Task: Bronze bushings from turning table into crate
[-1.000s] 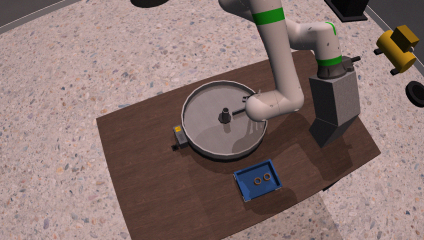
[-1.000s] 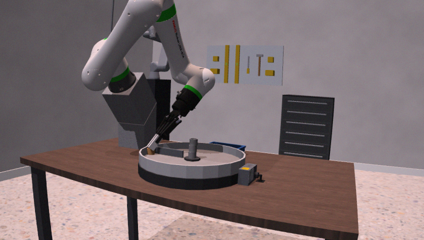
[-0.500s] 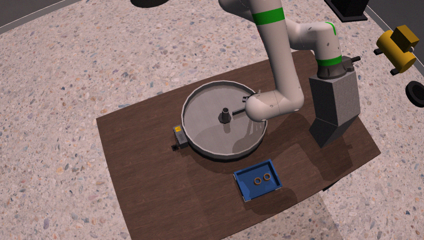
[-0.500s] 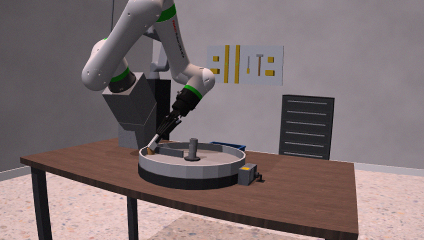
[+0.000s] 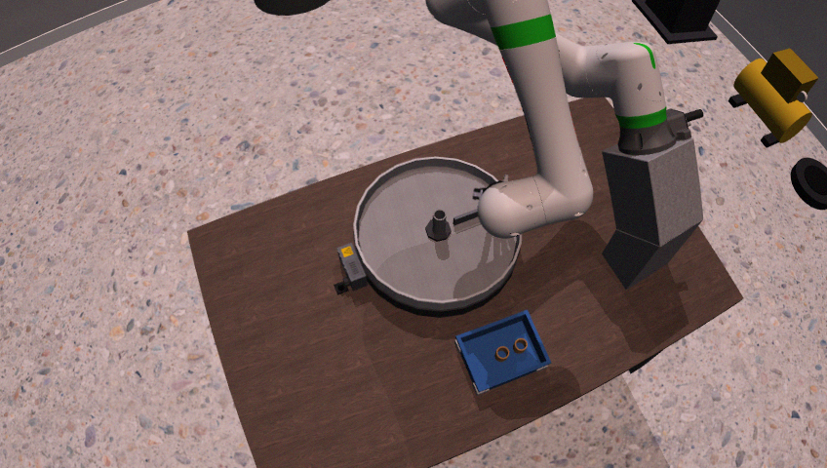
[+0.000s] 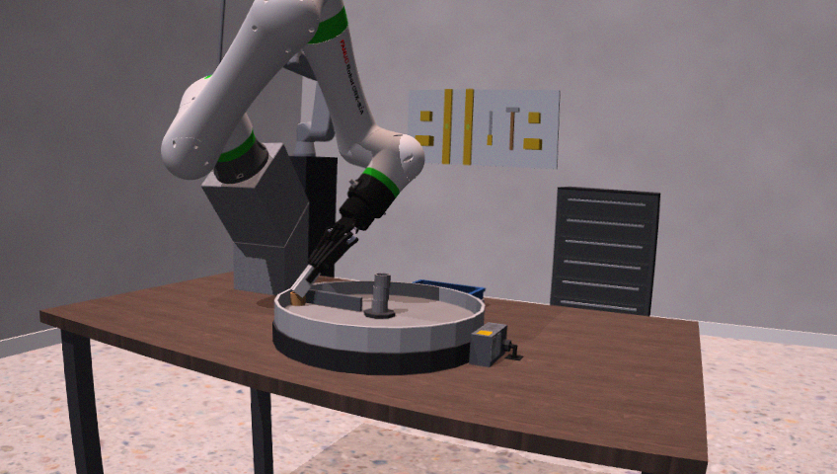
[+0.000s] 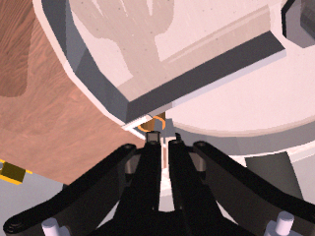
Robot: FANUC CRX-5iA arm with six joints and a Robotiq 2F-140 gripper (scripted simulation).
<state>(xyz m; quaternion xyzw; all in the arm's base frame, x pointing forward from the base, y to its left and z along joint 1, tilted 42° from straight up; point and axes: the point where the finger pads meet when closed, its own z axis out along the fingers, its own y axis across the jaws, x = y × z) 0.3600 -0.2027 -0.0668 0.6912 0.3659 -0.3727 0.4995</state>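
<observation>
You have the tool [image 7: 164,138] down at the rim of the turning table [image 5: 406,298], on the side that faces the worktop [image 5: 290,347] end where the grey pedestal [image 5: 652,203] stands. Its two black fingers are drawn almost together. In the wrist view they pinch the thin wall of a bronze bushing [image 7: 159,118], one tip inside the ring and one outside. From the exterior view you can see that same bushing [image 6: 296,299] sitting low inside the rim, just beside the end of the grey divider bar [image 6: 335,299] that runs out from the centre post [image 5: 439,222] — the tool [image 6: 302,287] leans down onto it at a slant, and its light pad covers the bushing's upper part. The turning table itself sits about mid-worktop, with a small grey box [image 5: 350,265] bearing a yellow label touching its wall on the side away from the pedestal. The blue crate [image 5: 492,370] lies apart from the turning table, near the long edge of the worktop that is far in the exterior view. Two bronze bushings [image 5: 501,352] [image 5: 520,344] already rest side by side on its floor, both lying flat with their holes up. From the top view the forearm hides the tool and the gripped bushing.
</observation>
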